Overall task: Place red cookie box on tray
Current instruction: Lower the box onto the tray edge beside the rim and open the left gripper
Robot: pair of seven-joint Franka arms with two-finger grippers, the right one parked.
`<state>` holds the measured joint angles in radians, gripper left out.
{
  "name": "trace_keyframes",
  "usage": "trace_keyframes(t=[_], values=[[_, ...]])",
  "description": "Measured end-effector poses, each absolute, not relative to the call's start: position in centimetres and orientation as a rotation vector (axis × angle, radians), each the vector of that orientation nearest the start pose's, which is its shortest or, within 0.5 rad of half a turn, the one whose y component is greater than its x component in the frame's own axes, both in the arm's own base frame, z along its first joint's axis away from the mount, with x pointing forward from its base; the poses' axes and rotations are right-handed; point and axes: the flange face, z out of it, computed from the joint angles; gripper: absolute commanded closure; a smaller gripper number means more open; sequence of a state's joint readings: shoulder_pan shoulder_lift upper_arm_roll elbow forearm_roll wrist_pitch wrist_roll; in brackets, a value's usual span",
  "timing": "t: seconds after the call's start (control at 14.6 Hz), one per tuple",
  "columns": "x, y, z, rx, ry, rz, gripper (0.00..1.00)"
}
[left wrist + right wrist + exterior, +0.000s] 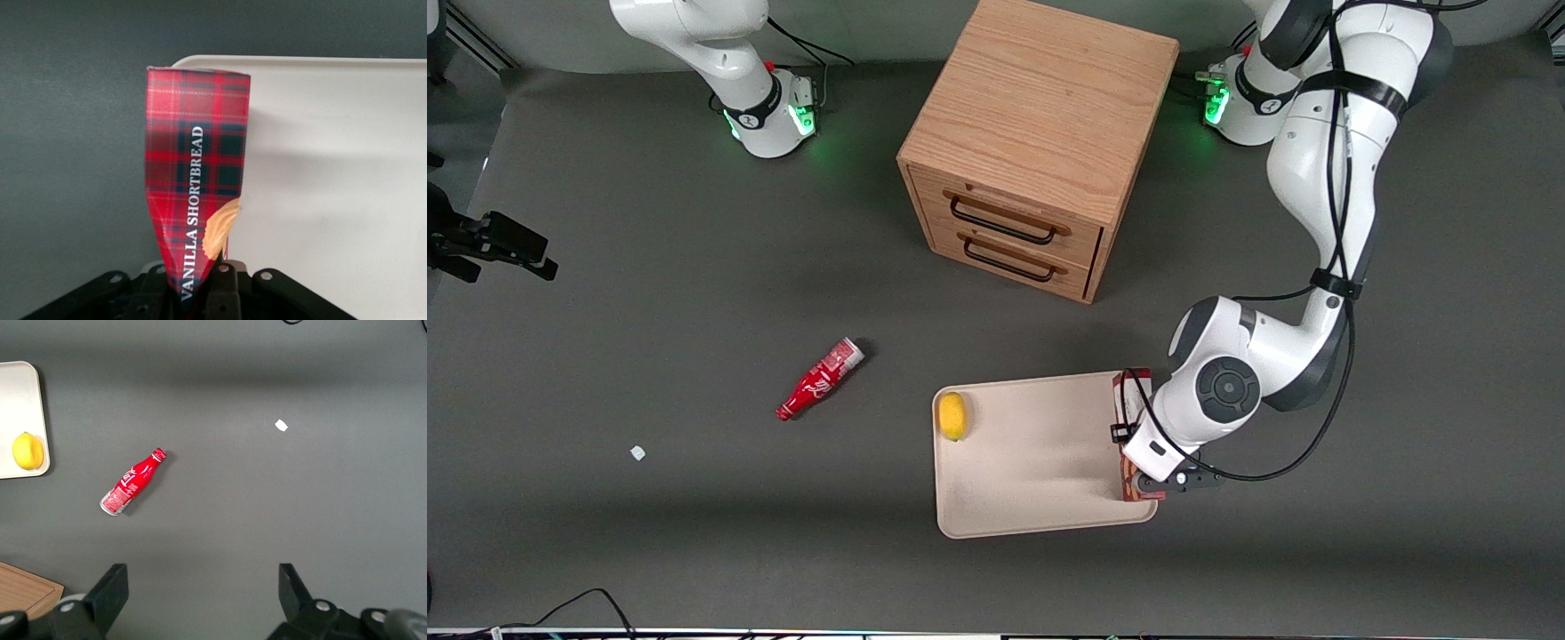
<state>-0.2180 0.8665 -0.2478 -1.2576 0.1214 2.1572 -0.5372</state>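
The red cookie box [197, 180], plaid with "VANILLA SHORTBREAD" lettering, is pinched near its middle by my gripper [200, 293], which is shut on it. In the front view the box [1126, 392] stands on its narrow side along the beige tray's [1032, 462] edge toward the working arm's end, mostly hidden under my wrist. My gripper [1149, 478] sits over the box's middle. In the left wrist view the box straddles the rim of the tray [333, 167]. Whether it rests on the tray I cannot tell.
A yellow lemon [952, 415] lies on the tray near its edge toward the parked arm. A red bottle [819, 380] lies on the table farther toward that end, with a small white scrap [638, 452] nearby. A wooden two-drawer cabinet [1032, 142] stands farther from the camera.
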Motion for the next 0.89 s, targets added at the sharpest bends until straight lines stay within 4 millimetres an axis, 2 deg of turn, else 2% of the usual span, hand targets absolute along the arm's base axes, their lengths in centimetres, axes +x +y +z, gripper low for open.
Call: trace_keyframes(t=[0.27,0.34,0.41,0.48,0.55,0.62,0.68,0.89], values=[[69.90,-29.21,24.14,-3.239,-0.168,-0.015,1.00],[69.90,-29.21,24.05,-3.239,-0.170,-0.015,0.94],[69.89,-29.19,23.97,-3.239,-0.171,-0.013,0.63],[69.88,-29.19,23.88,-3.238,-0.173,-0.012,0.53],[69.88,-29.18,23.81,-3.238,-0.174,-0.011,0.49],[69.90,-29.19,23.80,-3.239,-0.175,-0.013,0.19],[69.98,-29.23,23.89,-3.243,-0.177,-0.026,0.00],[70.21,-29.54,24.09,-3.259,-0.176,-0.080,0.00]])
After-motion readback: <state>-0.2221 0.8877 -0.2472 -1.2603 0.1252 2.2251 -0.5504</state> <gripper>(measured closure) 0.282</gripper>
